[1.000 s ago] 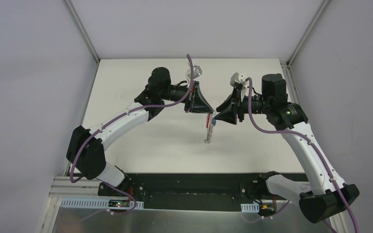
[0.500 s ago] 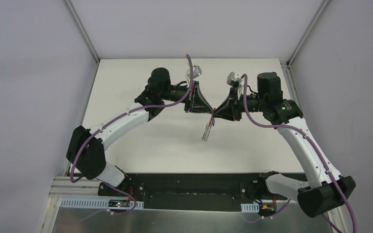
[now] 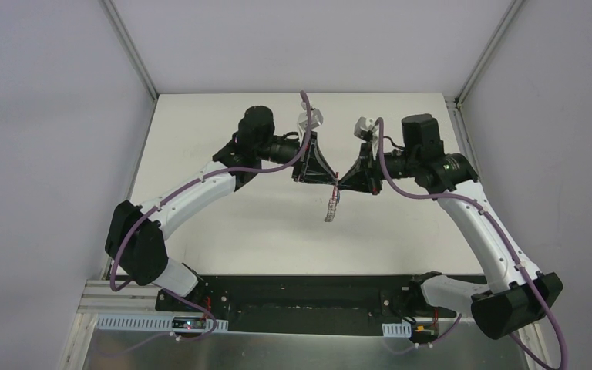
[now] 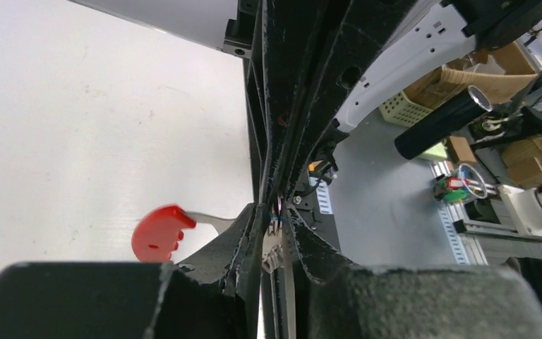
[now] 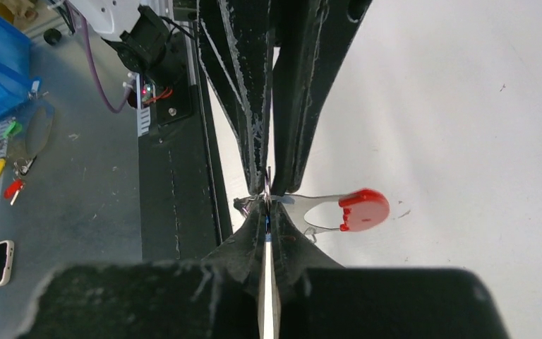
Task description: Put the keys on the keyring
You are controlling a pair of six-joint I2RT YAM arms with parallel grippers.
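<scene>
The keyring (image 3: 330,210) hangs in the air over the white counter (image 3: 231,231), right where the two arms meet. Its silver chain dangles straight down and does not touch the counter. The right fingers (image 3: 347,183) are pinched tight on its top, close to the red end (image 5: 362,209), which sticks out to the side. I think this is to keep it steady so both arms can work on it up close. The left fingers (image 3: 328,180) are very narrow and sit tip to tip with the right ones. I cannot tell if they grip anything. A tiny blue bit (image 3: 336,196) near the top may be a key. I see no words or labels to read.
</scene>
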